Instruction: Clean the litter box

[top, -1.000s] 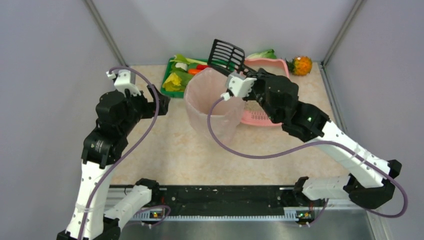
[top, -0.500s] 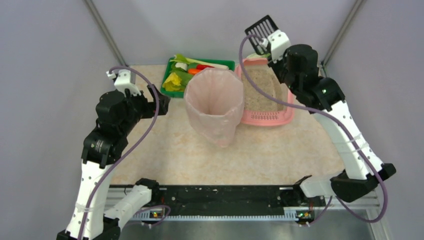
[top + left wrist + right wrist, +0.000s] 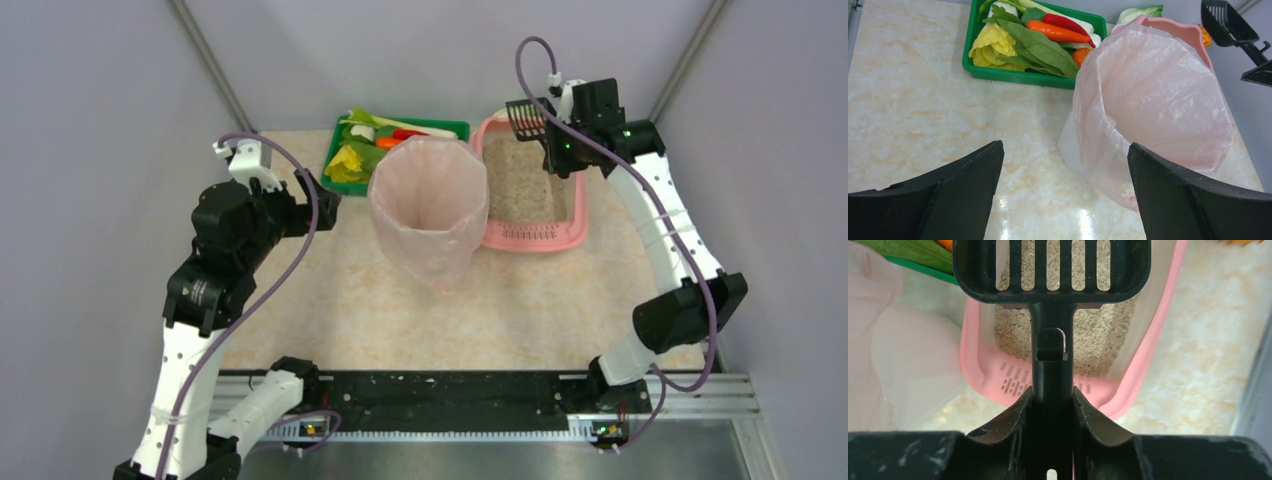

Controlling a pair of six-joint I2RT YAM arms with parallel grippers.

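Gripping scoop (image 3: 1050,297), right gripper (image 3: 1050,415) now lowered over litter box (image 3: 530,236)

Pink plastic rectangular litter box (image 3: 530,237) with a slot-patterned grate is filled with beige speckled litter (image 3: 525,185). Black slotted plastic scoop (image 3: 1048,310), green rectangular plastic tray (image 3: 1013,75), translucent pink bag-lined bin (image 3: 1153,95) and cream marbled counter (image 3: 400,310) are noted.

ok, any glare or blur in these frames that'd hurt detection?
Left wrist: bright glare patches on the glossy table beside the bin. Right wrist: scoop sharp up close, litter box softer, right edge blurred. Top external: even light, faint shadows, no glare.
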